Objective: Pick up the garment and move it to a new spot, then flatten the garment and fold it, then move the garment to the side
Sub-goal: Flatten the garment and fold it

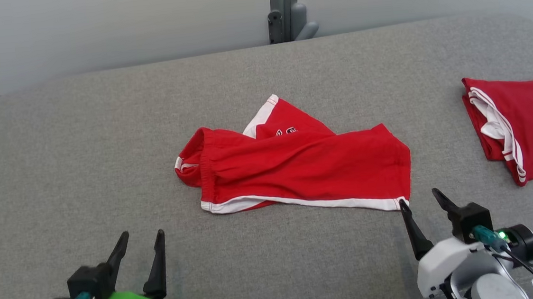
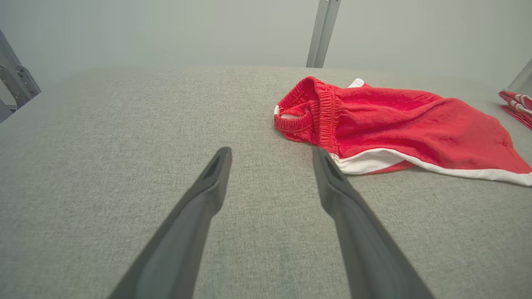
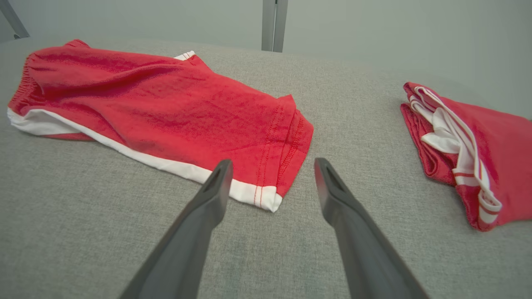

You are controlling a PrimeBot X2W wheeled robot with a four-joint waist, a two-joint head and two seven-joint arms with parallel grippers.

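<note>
The garment (image 1: pixel 296 166) is a pair of red shorts with white trim, lying crumpled in the middle of the grey padded surface (image 1: pixel 82 159). Its elastic waistband end (image 2: pixel 307 112) points left and its hem corner (image 3: pixel 266 195) points right. My left gripper (image 1: pixel 142 235) stands open near the front left, well short of the waistband. My right gripper (image 1: pixel 420 199) is open just off the garment's front right corner, its tips straddling that corner in the right wrist view (image 3: pixel 272 168). Nothing is held between either pair of fingers.
A second red garment with white stripes (image 1: pixel 516 125) lies folded at the right edge of the surface. A grey post (image 1: pixel 286 10) stands behind the far edge against a pale wall. Bare grey surface spreads to the left and front.
</note>
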